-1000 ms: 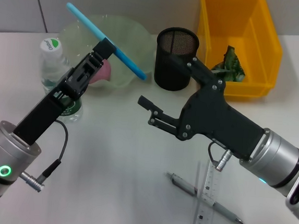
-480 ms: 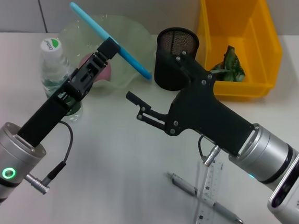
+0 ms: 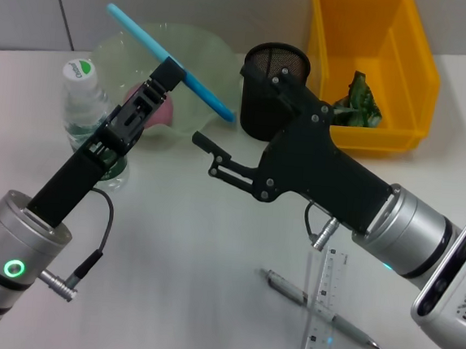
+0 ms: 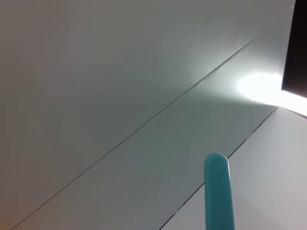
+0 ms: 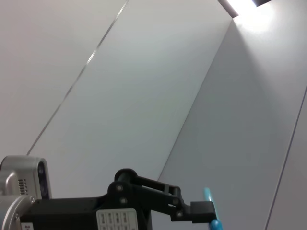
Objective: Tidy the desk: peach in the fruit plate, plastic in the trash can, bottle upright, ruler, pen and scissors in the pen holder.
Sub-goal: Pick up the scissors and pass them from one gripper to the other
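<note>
My left gripper (image 3: 170, 73) is shut on the scissors (image 3: 139, 29), seen edge-on as a long light blue strip held aloft over the fruit plate (image 3: 207, 50); their tip (image 4: 218, 191) shows in the left wrist view. The pink peach (image 3: 162, 113) lies in the plate, partly hidden by the left arm. My right gripper (image 3: 206, 154) is open and empty, just below and to the right of the scissors, in front of the pen holder (image 3: 262, 69). The bottle (image 3: 80, 100) stands upright at the left. Ruler (image 3: 323, 313) and pen (image 3: 284, 287) lie crossed on the desk (image 3: 174, 284).
The yellow trash can (image 3: 406, 67) stands at the back right with crumpled green plastic (image 3: 358, 100) inside. The right arm's black body reaches across the front of the pen holder. In the right wrist view, the left gripper (image 5: 204, 208) shows against wall panels.
The right gripper has moved left and back, closer to the left gripper and the scissors. The left gripper has stayed almost in place with the scissors.
</note>
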### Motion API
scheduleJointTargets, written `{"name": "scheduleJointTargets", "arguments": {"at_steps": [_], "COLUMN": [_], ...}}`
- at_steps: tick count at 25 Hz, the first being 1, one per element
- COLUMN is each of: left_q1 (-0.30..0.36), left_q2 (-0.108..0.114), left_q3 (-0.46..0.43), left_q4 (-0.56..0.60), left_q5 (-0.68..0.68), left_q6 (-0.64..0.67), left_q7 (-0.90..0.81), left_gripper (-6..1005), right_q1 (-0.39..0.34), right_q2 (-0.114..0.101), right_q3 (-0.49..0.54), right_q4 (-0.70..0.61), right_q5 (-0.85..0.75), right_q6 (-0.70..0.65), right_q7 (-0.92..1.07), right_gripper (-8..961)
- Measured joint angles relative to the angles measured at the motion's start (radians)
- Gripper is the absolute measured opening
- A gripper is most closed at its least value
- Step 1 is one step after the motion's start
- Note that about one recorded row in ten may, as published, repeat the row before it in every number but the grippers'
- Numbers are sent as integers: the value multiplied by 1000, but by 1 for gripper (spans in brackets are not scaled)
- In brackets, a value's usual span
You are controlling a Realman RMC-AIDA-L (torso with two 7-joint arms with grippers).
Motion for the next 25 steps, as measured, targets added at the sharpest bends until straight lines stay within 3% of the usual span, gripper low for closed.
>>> {"name": "scheduleJointTargets", "arguments": {"at_steps": [13,24,25], "left_q1": [0,5,5], "left_q2": [0,0,0], "left_q3": [-5,-4,-4], "left_q4": [-9,-10,-10], "left_q5": [11,14,14], "left_q6": [-6,0,0], "left_q7": [0,1,1], "left_gripper": [240,239,239], "right_q1": [19,29,29], "right_q2": [0,0,0], "right_q3": [0,0,0], "right_q4": [8,13,13], "right_q5": [-2,-2,-2], "right_q6": [9,17,18], "right_q7": [-1,-1,-1], "right_gripper": [813,675,557]}}
